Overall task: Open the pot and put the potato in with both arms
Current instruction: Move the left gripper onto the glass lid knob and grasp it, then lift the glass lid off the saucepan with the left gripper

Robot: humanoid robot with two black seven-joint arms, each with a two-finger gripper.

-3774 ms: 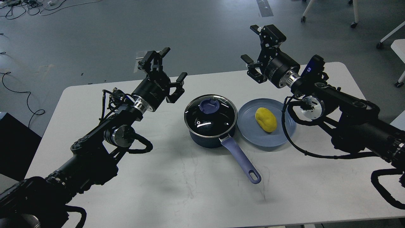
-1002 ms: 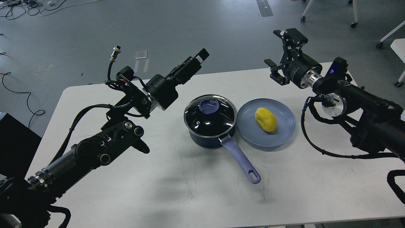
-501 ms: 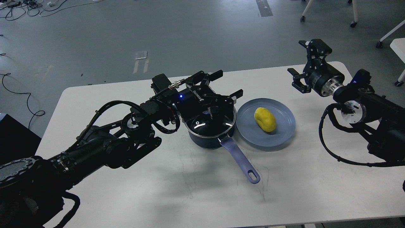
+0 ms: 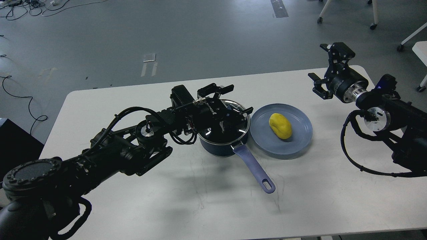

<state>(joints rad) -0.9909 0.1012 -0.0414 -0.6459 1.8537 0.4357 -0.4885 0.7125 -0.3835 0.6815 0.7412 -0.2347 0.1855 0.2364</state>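
so it's the lid step in hand: the left pincer [image 4: 230, 105] hangs right over the pot [image 4: 224, 133], low above the glass lid [image 4: 238, 124], its fingers spread wide, one finger [image 4: 226, 88] poking up at the far side and another [image 4: 247, 110] out by the lid's right rim. it has hold of nothing that i can see. the lid's knob is hidden under the wrist from where the head looks, so whether the fingers truly straddle it i cannot tell. the lid sits on the pot, so the pot is not yet open.

to my eye the next move calls for the fingers to settle either side of the knob, close on it, and lift straight up so the rim comes free without dragging the pot along the table [image 4: 166, 200]. then the lid wants carrying off to one side, the left by my guess, to leave the mouth free.

the potato [image 4: 280, 125] lies on the blue plate [image 4: 300, 140], which sits just beside the pot on its right, rims nearly touching. the right pincer [image 4: 328, 71] hovers well apart from it, up over the far right corner of the table, fingers wide and holding nothing.

as for what's in the way: the pot's long handle [image 4: 255, 170] sticks out toward the near edge, clear of both arms. the left arm itself lies across the pot's left side, so the right arm has its own side free for the potato. the floor beyond has cables [image 4: 20, 96] and chair legs [image 4: 373, 13], none near.
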